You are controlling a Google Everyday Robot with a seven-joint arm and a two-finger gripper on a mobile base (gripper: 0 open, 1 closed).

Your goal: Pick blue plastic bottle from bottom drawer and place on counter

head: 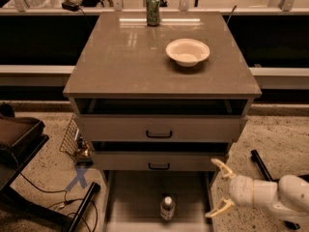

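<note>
The blue plastic bottle (pixel 167 208) stands upright in the pulled-out bottom drawer (pixel 130 202), near its front middle, white cap up. My gripper (pixel 216 188) is open at the lower right, beside the drawer's right side, its two cream fingers spread and pointing left toward the bottle. It holds nothing. The counter (pixel 120 57) is the grey-brown top of the cabinet above.
A green drink can (pixel 153 9) stands at the counter's back edge. A cream bowl (pixel 188 51) sits on its right half. Two black-handled drawers (pixel 159 134) are above the bottom one. A wire basket (pixel 73 140) and dark furniture (pixel 19 144) are on the left floor.
</note>
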